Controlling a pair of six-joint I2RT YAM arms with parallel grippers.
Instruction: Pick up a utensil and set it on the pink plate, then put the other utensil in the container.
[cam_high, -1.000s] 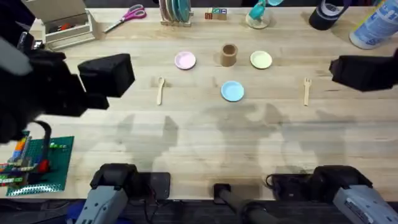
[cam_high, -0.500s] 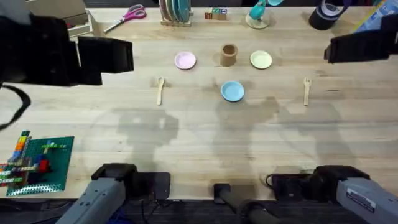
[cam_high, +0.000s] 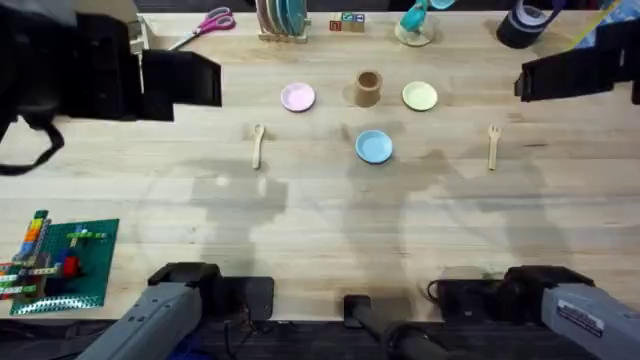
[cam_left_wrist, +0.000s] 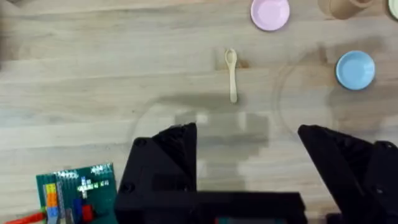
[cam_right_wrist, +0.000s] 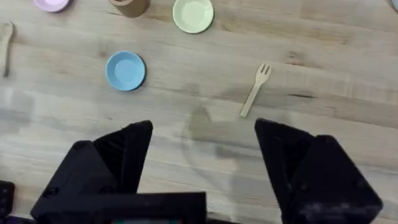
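Note:
A pale wooden spoon-like utensil lies left of centre on the table. Behind it and to its right sits the pink plate. The wooden fork lies at the right. The tan cylindrical container stands between the pink plate and a yellow-green plate. My left gripper hangs open high over the left side. My right gripper hangs open high over the right, with the fork below it.
A light blue plate lies at centre. A green brick baseplate sits near left. Scissors, a plate rack, a tape roll and a beige box line the back edge.
Both arms have stayed at about the same height. The left gripper shifted slightly right, the right gripper slightly left. Nothing on the table moved.

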